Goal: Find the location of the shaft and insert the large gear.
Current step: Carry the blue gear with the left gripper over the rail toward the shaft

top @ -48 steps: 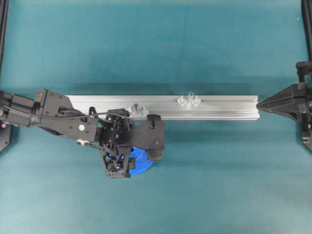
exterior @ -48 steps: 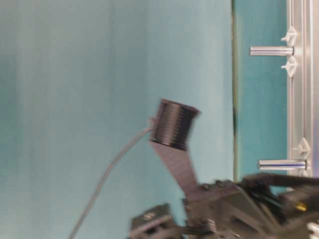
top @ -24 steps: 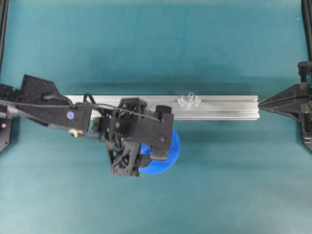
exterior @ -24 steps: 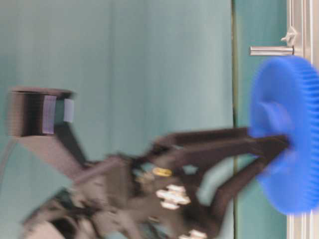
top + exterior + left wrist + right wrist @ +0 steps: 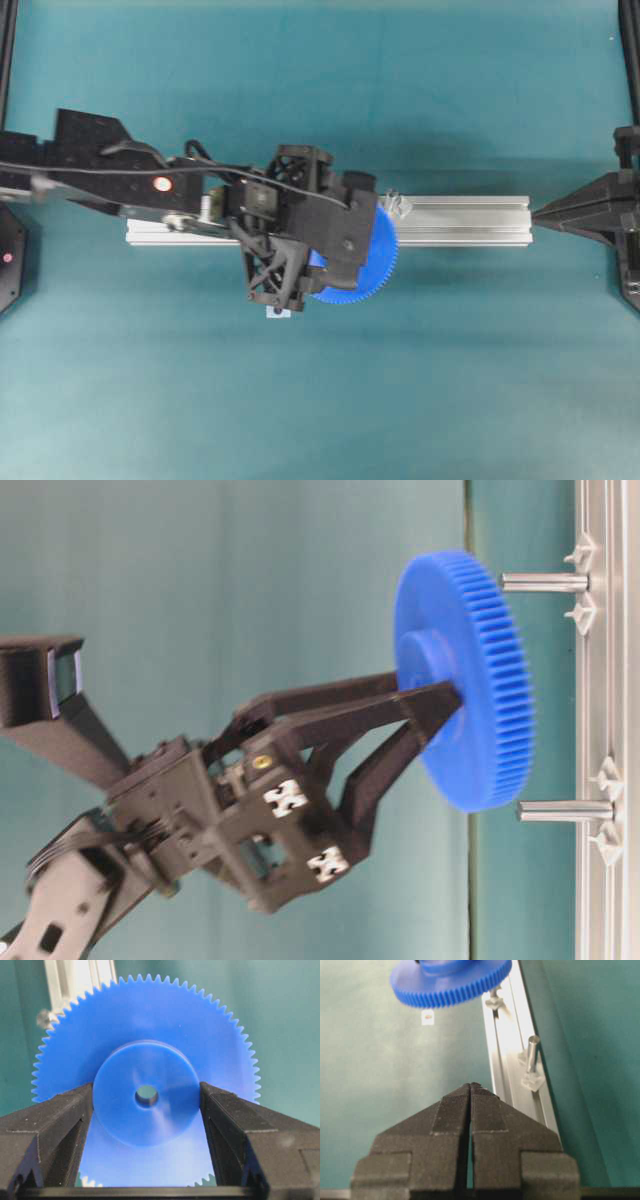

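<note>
Gripping the large gear (image 5: 145,1080) by its hub, left gripper (image 5: 146,1097) hovers above rail (image 5: 460,220); right gripper (image 5: 471,1091) pressed together near rail's right end.

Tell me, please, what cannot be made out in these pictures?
Overhead: left arm and gear hide one pin bracket.
Left wrist: gear hides most of the rail.
Right wrist: upper edge cuts off the gear's top; gear partly hides the far pin.

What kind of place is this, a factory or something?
More likely a robotics test bench: two robot arms face a bare teal table holding only an aluminium rail with pins, and a blue gear.
</note>
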You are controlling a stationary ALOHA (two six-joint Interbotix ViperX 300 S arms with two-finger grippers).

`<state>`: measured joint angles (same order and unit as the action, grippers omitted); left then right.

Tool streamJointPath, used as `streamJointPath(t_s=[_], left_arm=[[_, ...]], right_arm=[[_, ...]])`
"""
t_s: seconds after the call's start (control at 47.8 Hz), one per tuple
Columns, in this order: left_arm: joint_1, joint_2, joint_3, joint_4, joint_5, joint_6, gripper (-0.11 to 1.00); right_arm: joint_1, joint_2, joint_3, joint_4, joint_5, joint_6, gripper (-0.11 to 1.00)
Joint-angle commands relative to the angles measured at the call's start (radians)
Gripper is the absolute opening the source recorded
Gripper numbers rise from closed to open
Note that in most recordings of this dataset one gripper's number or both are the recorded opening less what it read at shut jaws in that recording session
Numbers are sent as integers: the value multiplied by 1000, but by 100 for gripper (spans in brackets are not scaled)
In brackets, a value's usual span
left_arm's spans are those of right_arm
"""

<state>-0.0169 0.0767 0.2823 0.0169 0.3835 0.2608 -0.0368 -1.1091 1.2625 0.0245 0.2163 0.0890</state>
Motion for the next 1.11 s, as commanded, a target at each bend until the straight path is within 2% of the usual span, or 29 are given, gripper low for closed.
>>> streamJointPath(t_s=[0.0, 0.418, 0.69, 1.087], left_arm=[[17, 5, -52, 3, -21, 8, 70], [77, 124, -164, 5, -83, 20, 70], [92, 189, -216, 5, -81, 91, 70], [130, 216, -225, 5, -77, 95, 70]], right_arm=[[-2, 5, -9, -2, -9, 8, 0], [-5, -23, -3, -3, -5, 8, 0], [-14, -31, 9, -3, -9, 8, 0], [-31, -57, 12, -3, -5, 8, 0]])
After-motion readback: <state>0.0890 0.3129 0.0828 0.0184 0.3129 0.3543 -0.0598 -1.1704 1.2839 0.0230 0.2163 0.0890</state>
